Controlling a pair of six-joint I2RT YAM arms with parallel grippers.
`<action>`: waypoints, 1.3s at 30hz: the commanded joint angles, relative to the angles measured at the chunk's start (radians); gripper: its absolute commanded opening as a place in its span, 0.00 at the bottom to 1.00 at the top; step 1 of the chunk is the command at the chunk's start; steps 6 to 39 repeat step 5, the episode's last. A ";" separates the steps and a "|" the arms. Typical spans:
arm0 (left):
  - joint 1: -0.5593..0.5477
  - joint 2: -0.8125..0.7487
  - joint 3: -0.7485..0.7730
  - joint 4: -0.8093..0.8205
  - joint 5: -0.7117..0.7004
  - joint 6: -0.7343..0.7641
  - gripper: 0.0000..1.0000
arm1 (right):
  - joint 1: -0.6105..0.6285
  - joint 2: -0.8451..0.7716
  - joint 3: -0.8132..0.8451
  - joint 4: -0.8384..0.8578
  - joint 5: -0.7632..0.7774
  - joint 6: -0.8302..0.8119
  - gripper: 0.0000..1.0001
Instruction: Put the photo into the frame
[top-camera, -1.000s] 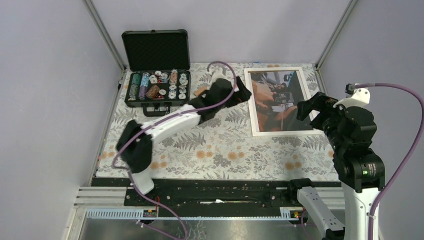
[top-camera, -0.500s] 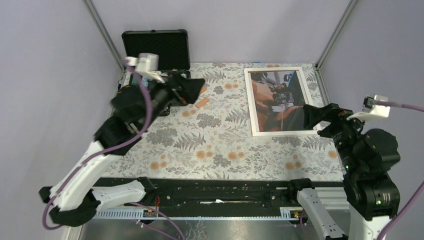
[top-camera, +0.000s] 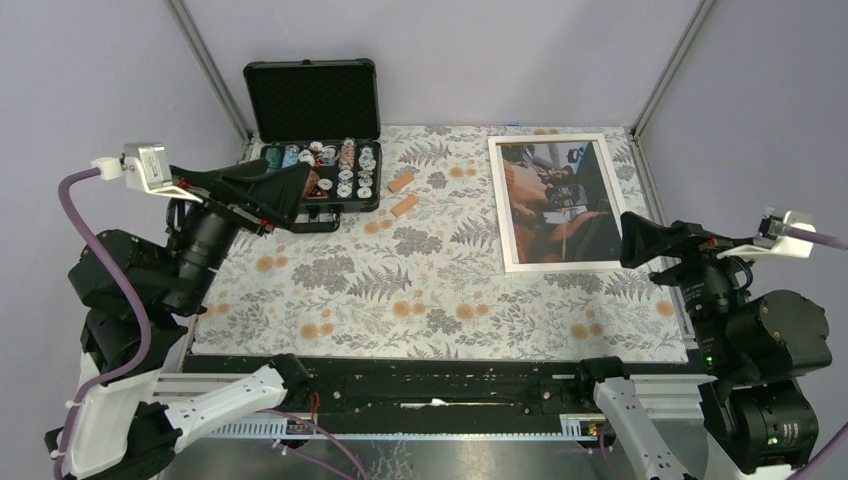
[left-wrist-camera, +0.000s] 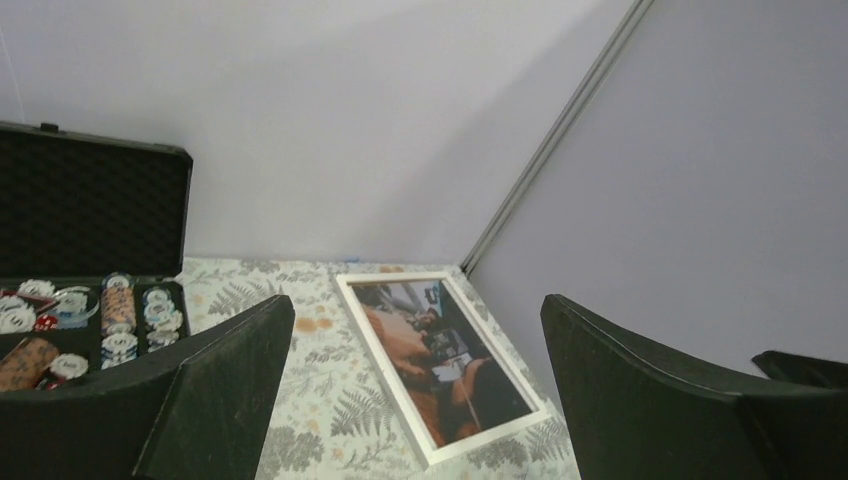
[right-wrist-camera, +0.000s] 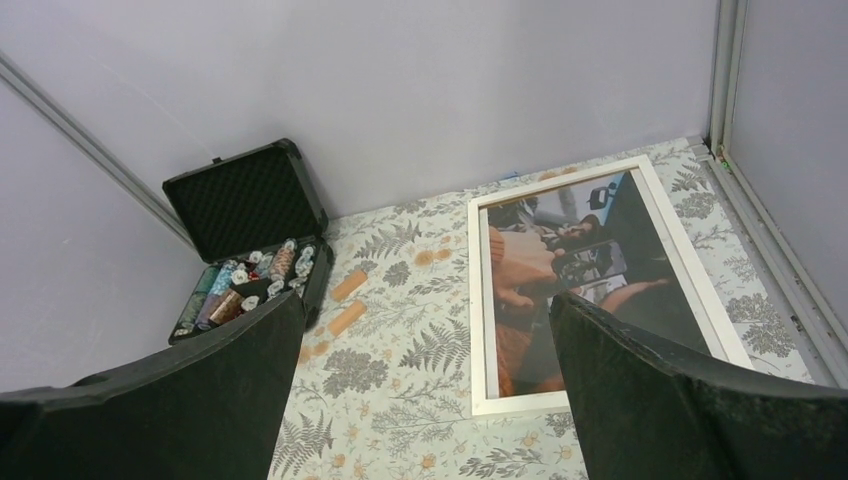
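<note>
The frame (top-camera: 499, 215), made of pale strips, lies flat at the back right of the table. The photo (top-camera: 555, 203) rests inside it, its dark and orange picture facing up. My left gripper (top-camera: 290, 195) hangs high over the left side, open and holding nothing, far from the frame. My right gripper (top-camera: 632, 240) is raised high over the right side, open and holding nothing. In the left wrist view the frame (left-wrist-camera: 385, 370) and photo (left-wrist-camera: 435, 360) show between the spread fingers of the gripper (left-wrist-camera: 417, 300). The right wrist view shows the frame (right-wrist-camera: 478, 300), photo (right-wrist-camera: 580, 290) and gripper (right-wrist-camera: 428, 298).
An open black case (top-camera: 315, 180) of poker chips stands at the back left. Two small wooden blocks (top-camera: 403, 183) (top-camera: 405, 205) lie beside it. A floral cloth (top-camera: 420, 280) covers the table. Walls and corner posts (top-camera: 665, 70) close in the back and sides.
The left arm has swung from beside the frame back to the far left and risen. The right arm has drawn back from the frame's right edge. Frame and photo have not moved.
</note>
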 joint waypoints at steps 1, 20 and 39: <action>0.001 0.011 0.035 -0.075 0.003 0.002 0.99 | 0.005 -0.019 0.048 0.000 0.010 0.016 1.00; 0.001 -0.001 0.037 -0.081 0.017 -0.014 0.99 | 0.005 -0.016 0.060 -0.027 0.013 0.031 1.00; 0.001 -0.001 0.037 -0.081 0.017 -0.014 0.99 | 0.005 -0.016 0.060 -0.027 0.013 0.031 1.00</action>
